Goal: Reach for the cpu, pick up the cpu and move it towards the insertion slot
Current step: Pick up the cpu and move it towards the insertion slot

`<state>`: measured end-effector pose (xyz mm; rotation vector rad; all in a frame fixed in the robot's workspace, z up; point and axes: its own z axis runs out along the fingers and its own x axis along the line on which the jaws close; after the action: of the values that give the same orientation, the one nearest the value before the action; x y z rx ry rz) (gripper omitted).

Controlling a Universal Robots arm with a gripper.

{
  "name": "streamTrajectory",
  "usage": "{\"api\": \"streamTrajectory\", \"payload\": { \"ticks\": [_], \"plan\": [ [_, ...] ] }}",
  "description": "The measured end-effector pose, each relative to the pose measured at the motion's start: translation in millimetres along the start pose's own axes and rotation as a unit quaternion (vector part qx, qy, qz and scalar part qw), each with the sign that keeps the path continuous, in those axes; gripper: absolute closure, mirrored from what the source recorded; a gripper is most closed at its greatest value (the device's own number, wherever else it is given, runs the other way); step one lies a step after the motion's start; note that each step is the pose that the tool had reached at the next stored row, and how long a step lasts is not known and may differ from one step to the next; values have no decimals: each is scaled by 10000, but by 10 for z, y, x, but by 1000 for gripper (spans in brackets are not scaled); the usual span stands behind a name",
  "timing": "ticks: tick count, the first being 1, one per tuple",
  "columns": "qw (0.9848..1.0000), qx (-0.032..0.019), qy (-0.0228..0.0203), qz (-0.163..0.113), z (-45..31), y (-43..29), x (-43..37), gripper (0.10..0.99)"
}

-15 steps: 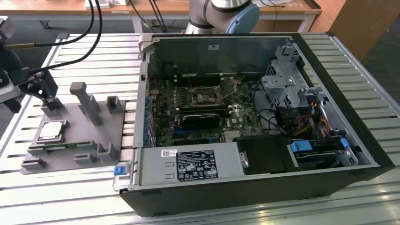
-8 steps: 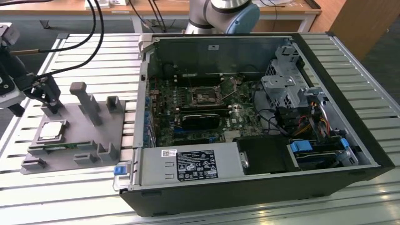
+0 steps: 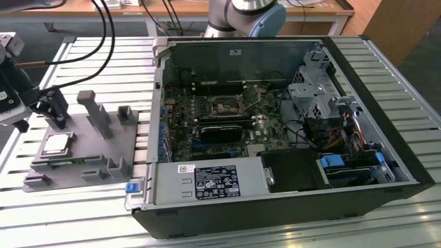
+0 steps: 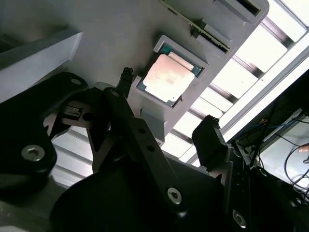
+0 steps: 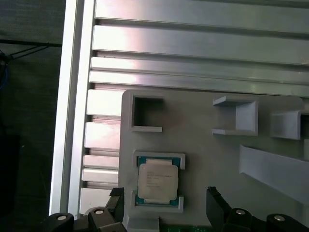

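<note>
The cpu (image 3: 59, 143) lies flat in a recess of the grey holder plate (image 3: 103, 155), at the exterior view's left. Its silver top also shows in both wrist views (image 4: 166, 77) (image 5: 157, 180). My gripper (image 3: 53, 116) hangs just above the plate, a little beyond the cpu and apart from it. It is open (image 4: 166, 108) (image 5: 166, 205), with one black fingertip (image 5: 116, 203) on either side of the chip's line and nothing held. The insertion slot (image 3: 226, 107) sits on the motherboard inside the open computer case, far to the exterior view's right of the gripper.
Grey upright posts (image 3: 93, 111) and pockets rise from the holder plate beside the gripper. A narrow green circuit strip (image 3: 69, 161) lies at the plate's near side. The case wall (image 3: 160, 103) stands between plate and motherboard. Cables (image 3: 103, 31) hang at the back left over the slatted aluminium table (image 3: 82, 206).
</note>
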<state>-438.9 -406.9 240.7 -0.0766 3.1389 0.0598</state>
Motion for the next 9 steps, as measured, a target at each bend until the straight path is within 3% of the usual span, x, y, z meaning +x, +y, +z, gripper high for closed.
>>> {"api": "streamTrajectory", "payload": {
  "ticks": [9],
  "plan": [
    [10000, 0, 0, -1, 131, -3, 36, 318]
  ]
}}
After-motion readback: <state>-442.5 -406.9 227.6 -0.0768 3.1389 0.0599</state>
